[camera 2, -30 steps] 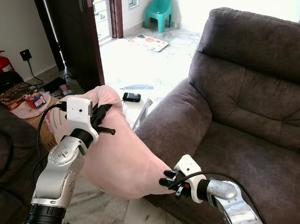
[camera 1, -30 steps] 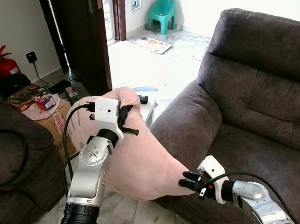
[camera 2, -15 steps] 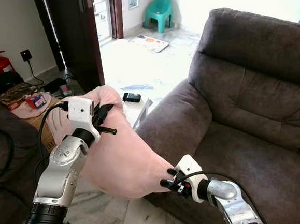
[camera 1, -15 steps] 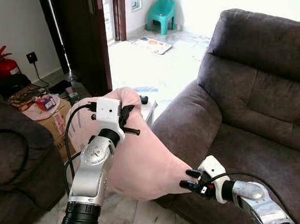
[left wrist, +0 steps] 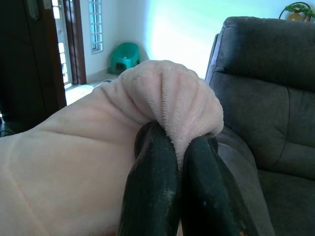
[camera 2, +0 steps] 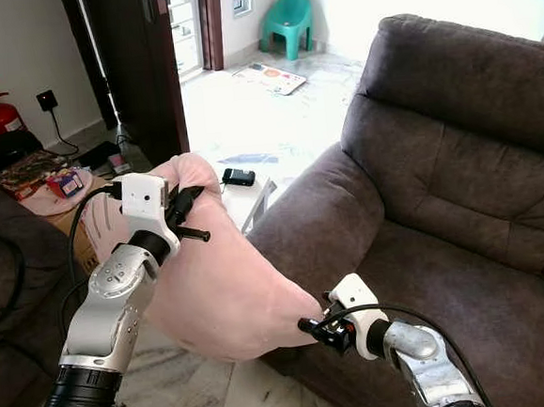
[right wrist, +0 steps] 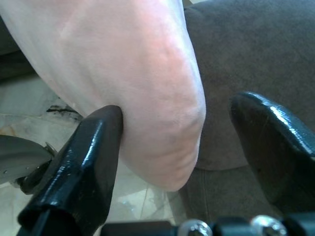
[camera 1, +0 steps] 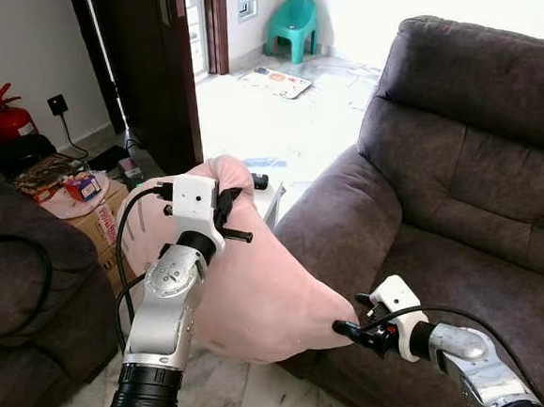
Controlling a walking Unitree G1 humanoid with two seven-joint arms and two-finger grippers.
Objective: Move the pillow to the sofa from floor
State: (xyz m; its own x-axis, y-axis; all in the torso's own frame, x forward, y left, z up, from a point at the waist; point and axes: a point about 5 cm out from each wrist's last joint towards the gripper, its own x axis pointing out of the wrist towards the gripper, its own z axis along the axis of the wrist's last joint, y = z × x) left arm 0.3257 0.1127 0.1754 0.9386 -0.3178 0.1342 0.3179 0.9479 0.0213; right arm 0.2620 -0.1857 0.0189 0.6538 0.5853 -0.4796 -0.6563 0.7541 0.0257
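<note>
The pink pillow (camera 1: 259, 280) hangs in the air, off the floor, just beside the arm of the dark sofa (camera 1: 459, 179). The left gripper (left wrist: 170, 191) is squeezed tight on a fold at the pillow's top end. The right gripper (right wrist: 172, 147) is at the pillow's low corner w/ its fingers spread apart; one finger (right wrist: 88, 152) touches the pillow, the other is off it. A red fire extinguisher (camera 1: 6, 116) stands by the wall & a green chair (camera 1: 293, 25) is far back.
</note>
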